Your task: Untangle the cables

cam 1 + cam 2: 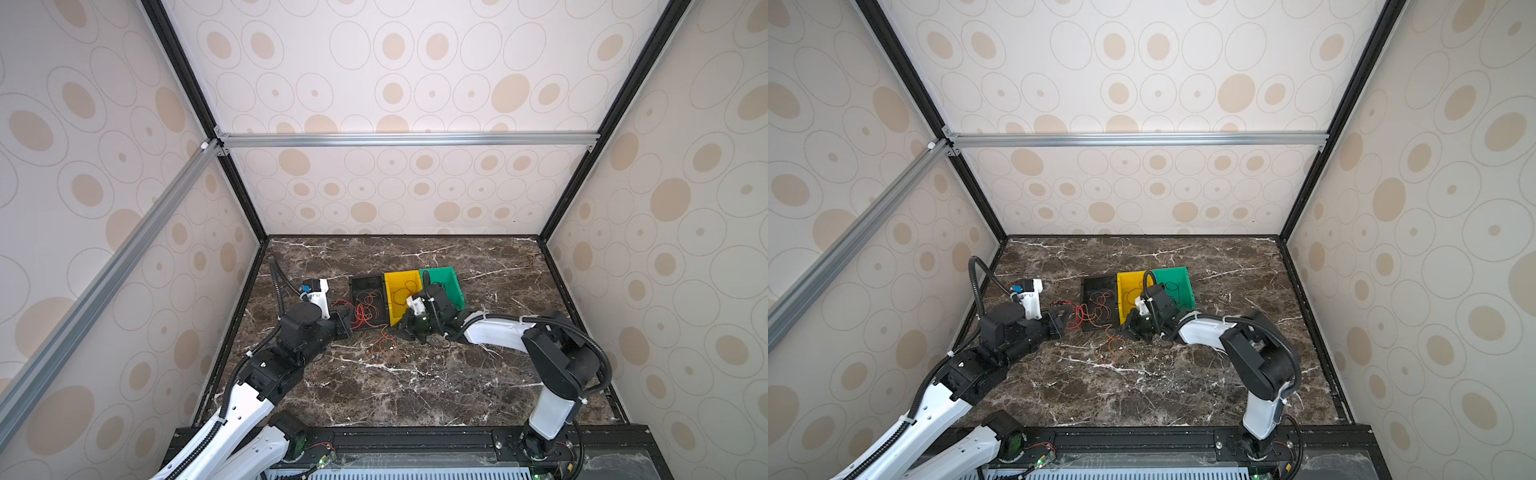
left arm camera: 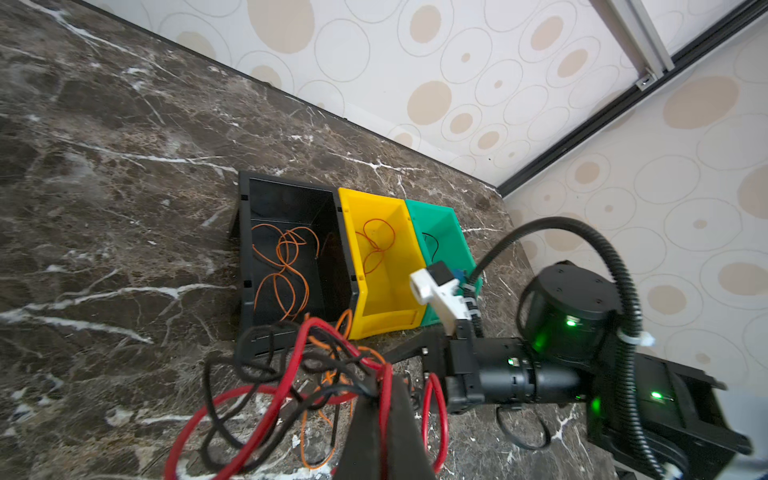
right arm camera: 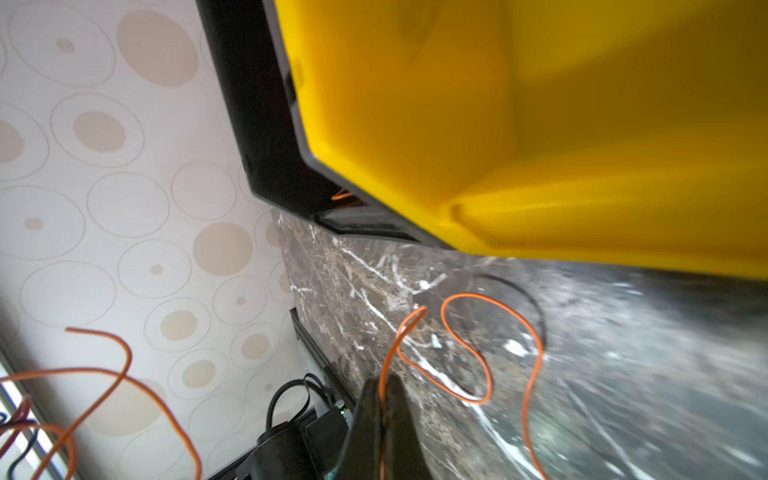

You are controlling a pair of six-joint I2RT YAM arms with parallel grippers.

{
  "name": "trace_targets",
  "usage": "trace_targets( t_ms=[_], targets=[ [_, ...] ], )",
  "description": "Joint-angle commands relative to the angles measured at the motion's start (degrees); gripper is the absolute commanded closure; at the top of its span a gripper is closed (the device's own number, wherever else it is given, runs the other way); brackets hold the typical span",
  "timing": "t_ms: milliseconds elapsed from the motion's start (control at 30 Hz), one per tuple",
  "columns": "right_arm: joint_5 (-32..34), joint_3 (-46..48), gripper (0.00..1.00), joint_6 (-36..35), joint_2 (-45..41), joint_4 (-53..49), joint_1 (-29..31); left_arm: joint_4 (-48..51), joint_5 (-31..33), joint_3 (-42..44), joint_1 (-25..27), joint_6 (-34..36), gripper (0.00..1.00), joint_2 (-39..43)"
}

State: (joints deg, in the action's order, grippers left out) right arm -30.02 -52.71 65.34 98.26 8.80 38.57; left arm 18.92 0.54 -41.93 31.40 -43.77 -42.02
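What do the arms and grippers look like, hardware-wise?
Left arm and right arm: white shells, black joints, a black ribbed hose along each, white zip ties. Left gripper and right gripper: black, narrow tapered fingers. Green lights glow on the right arm.

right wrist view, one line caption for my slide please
Right gripper shut on an orange cable by the yellow bin, above the marble table.

Polished stone, shiny plastic
Bench (image 1: pixel 415 395): glossy, veined marble look; black bin (image 2: pixel 291 195), yellow bin (image 2: pixel 386 307), green bin (image 2: pixel 444 224): smooth shiny plastic; cables (image 2: pixel 385 399): sleek plastic sheathing; frame rail (image 1: pixel 407 139): brushed metal.
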Motion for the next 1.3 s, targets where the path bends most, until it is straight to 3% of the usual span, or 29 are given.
trace_targets(
  t_ms=[0, 133, 600, 767, 1000, 1267],
  targets=[
    [6.34, 3.40, 1.00, -4.60, -6.95, -7.71, -3.05, 1.62, 4.05, 0.26, 0.16, -1.58, 1.00, 0.49],
    [12.53, 6.83, 1.00, -9.31, -15.66, -16.77, -7.85, 3.94, 7.06, 0.07, -0.56, -1.24, 1.00, 0.86],
    [25.75, 13.60, 1.00, -19.49, -38.02, -39.70, -28.01, 7.65, 5.94, 2.39, -6.15, -1.38, 1.00, 1.77],
    [24.53, 11.64, 1.00, -24.22, -40.49, -41.87, -30.04, 5.97, 2.55, 4.43, -6.97, -1.21, 1.00, 1.16],
    [15.55, 5.63, 1.00, -27.09, -39.73, -42.75, -29.79, -0.04, -4.71, 10.17, -6.96, -0.83, 1.00, -1.67],
    [6.97, -5.95, 1.00, -29.24, -37.75, -42.79, -23.25, -8.61, -12.05, 17.16, -4.26, -0.75, 1.00, -3.11]
  ],
)
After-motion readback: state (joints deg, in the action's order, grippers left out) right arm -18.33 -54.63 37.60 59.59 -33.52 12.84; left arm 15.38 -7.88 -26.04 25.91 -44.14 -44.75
